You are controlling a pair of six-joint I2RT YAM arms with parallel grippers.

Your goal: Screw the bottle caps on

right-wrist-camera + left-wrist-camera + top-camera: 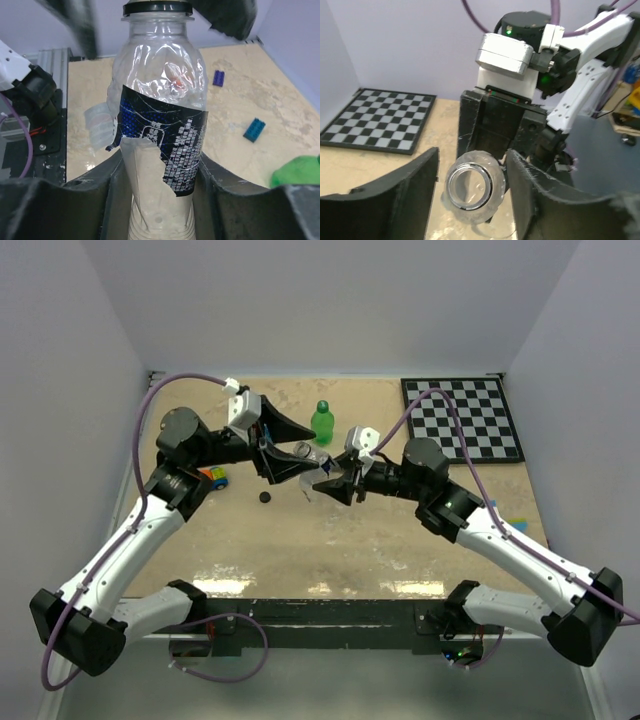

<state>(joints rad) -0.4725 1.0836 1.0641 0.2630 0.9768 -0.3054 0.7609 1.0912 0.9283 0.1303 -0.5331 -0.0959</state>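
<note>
Holding the clear bottle point(160, 100) is the work of my right gripper point(160, 172): its two fingers are pressed on the lower body from both sides, under the torn dark label, and the bottle is lifted off the table point(380, 550), lying across toward my other arm. My left gripper point(472, 187) stands at the top end of this bottle with its fingers spread, one on each side. It grasps nothing, and no cap is between the fingers. From the left wrist view I look straight into the round mouth, which seems bare. From the right wrist view I see only a dark ring point(157, 7) at the neck, and I take this for a leftover band, not for a cap.

The black cap point(265, 497) lies alone on the table, near my left arm and apart from both grippers. So for this bottle I judge that nothing is done yet. The cap must be picked up, brought to the mouth and turned on.

The green bottle point(321, 423) lies on its side farther back, just behind the two grippers. Its top is green, so the green cap point(321, 405) seems to sit on it, but I cannot tell if it is screwed tight.
</note>
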